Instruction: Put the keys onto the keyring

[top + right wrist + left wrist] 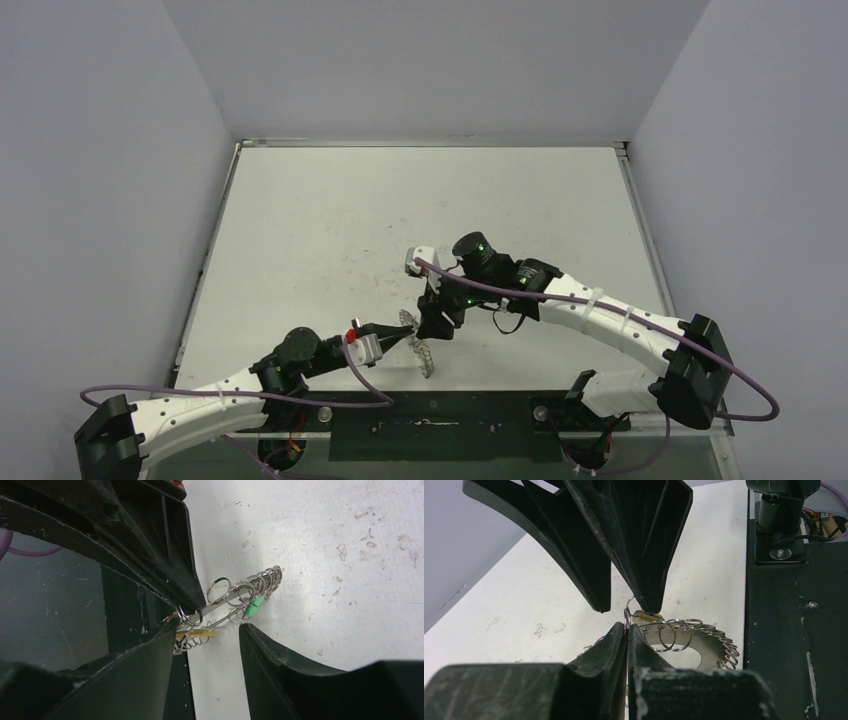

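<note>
- Nearest the bases, the left gripper [627, 627] has its fingers pressed together on one small wire loop of the flat silver metal keyring disc [716, 647], holding it tilted over the white table [330, 220].
- The tiny yellow-headed silver key [197, 635] lies at the pinched rim. The green-headed key [254, 606] sits among loops farther along. Whether either is threaded cannot be told.
- Beyond, the right gripper [209, 625] stands spread about the rim, clamping nothing.
- The keys look light, stiff and slippery, so the plastic head is probably the best hold. The thin loops may spring or bend.
</note>
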Tool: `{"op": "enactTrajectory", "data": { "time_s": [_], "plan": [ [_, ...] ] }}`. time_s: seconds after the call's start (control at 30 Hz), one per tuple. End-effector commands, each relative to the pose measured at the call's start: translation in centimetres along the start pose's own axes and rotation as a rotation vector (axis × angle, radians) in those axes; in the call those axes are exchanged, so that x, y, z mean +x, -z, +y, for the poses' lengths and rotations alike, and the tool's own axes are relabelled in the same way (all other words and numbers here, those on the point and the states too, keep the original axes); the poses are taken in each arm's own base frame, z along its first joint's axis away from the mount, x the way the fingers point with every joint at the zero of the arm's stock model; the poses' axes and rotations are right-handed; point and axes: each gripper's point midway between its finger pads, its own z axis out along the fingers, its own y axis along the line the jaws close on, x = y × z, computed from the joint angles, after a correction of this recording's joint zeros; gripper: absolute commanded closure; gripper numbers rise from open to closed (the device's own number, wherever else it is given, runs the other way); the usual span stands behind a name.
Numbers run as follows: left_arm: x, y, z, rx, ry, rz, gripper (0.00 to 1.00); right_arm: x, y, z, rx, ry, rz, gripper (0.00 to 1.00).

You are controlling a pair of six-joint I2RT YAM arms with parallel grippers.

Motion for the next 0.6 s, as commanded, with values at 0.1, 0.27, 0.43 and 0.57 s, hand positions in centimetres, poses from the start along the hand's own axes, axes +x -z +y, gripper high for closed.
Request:
{"op": "enactTrajectory", "data": {
  "time_s": [0.1,0.27,0.43,0.57],
  "plan": [
    [-3.4,-0.2,1.1,-0.04,-0.032,-0.114,1.0,0.2,0.2,1.1,-0.051,-0.003,-0.007,0.75],
    [-3.4,-0.1,1.1,-0.041,-0.035,-0.112,1.0,0.9,0.0,1.1,-0.057,-0.01,0.012,0.86],
    [-3.5,-0.2,1.0,-0.036,-0.037,-0.116,1.0,1.4,-0.6,0.7,-0.058,-0.019,0.022,0.98],
    [-3.5,-0.2,1.0,-0.034,-0.037,-0.114,1.0,1.6,-1.4,0.5,-0.071,-0.028,0.027,0.95]
  ]
}}
